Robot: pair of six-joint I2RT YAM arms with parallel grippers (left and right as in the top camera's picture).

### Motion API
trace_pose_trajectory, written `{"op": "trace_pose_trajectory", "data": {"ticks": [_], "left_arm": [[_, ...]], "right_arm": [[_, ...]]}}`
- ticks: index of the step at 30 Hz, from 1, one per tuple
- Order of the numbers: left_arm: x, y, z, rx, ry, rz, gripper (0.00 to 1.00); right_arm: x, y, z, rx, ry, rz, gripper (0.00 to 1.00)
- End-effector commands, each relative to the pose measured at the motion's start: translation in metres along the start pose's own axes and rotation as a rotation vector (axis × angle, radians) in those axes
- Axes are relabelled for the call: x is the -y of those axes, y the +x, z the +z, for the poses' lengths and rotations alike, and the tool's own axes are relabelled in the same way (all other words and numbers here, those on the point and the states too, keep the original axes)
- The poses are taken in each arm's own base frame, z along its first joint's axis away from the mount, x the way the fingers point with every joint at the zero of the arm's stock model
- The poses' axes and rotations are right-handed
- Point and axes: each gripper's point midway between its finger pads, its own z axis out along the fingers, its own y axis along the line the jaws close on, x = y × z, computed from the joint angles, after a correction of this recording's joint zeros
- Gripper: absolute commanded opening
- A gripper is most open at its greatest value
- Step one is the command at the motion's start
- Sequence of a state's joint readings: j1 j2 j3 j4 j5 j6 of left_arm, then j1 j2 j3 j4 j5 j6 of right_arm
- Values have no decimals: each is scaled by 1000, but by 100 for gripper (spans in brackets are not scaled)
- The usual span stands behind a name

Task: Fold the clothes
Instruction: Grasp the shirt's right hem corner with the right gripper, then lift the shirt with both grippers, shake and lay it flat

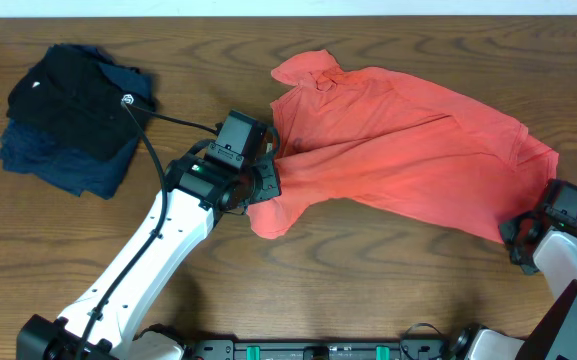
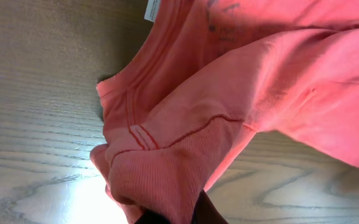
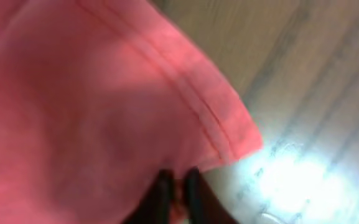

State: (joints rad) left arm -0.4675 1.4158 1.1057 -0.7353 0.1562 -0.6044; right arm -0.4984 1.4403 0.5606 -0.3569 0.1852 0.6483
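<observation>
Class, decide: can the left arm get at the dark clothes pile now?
Probably yes for reach: the way from the left gripper to the dark pile looks free. But it is shut on the coral T-shirt, so it must let go first.

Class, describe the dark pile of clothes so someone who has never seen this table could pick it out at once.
Seen from overhead, go to the far left corner of the wooden table. There lies the dark pile, a black garment on navy ones. It alone is dark and stacked; the coral-red T-shirt to its right lies spread loose.
</observation>
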Motion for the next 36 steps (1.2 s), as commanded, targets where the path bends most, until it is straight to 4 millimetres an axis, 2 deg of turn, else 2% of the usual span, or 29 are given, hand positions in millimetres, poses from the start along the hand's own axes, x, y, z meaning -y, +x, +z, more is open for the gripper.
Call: {"op": "trace_pose_trajectory", "data": {"ticks": [1, 6, 10, 14, 16, 24, 27, 30, 34, 36], "left_arm": [[0, -4, -2, 13, -10, 9, 6], [-2, -2, -2, 7, -14, 9, 6], [0, -4, -4, 16, -8, 11, 6], [4, -9, -13, 55, 14, 72, 6], [6, -12, -20, 76, 30, 78, 6], [13, -18, -55, 168, 93, 90, 6], [15, -24, -79, 236, 132, 84, 6], [20, -35, -119, 344, 189, 94, 6], [30, -53, -199, 549, 288, 115, 6], [33, -60, -243, 665, 340, 110, 6]], "right_arm": [[8, 11, 8, -27, 20, -24, 1], [4, 6, 7, -11, 6, -47, 1], [-11, 1, -4, -39, -51, -128, 1], [-17, -16, -35, -59, -42, -141, 1], [-20, -25, -58, -76, -38, -143, 1], [-33, -39, -132, -137, -111, -266, 1], [-40, -45, -162, -136, -166, -329, 1], [-47, -62, -200, -68, -216, -362, 1], [-55, -92, -262, 94, -294, -368, 1], [-59, -104, -301, 181, -352, -361, 1]]}}
